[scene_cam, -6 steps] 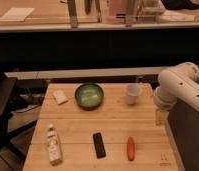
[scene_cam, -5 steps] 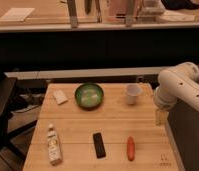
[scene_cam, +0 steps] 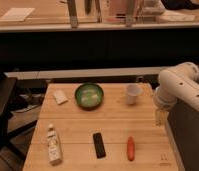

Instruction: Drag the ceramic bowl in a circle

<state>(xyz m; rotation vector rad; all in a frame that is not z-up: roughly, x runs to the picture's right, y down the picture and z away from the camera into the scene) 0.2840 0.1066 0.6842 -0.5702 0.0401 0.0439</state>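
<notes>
Moved: nothing; everything stayed put.
table [scene_cam: 113, 125]: wooden.
ceramic bowl [scene_cam: 89, 95]: far centre, untouched.
gripper [scene_cam: 161, 117]: at right edge, fingers spread wide, holding nothing.
bottle [scene_cam: 53, 145]: near left.
white cup [scene_cam: 133, 93]: right of bowl, between it and gripper.
black bar [scene_cam: 99, 145], red stick [scene_cam: 130, 148]: near centre.

We see a pale wooden surface [scene_cam: 113, 127] filling the lower frame, with a dark panel [scene_cam: 93, 50] behind it across the middle. Along the top runs a lit wooden counter [scene_cam: 48, 10] with metal posts [scene_cam: 73, 15].
</notes>
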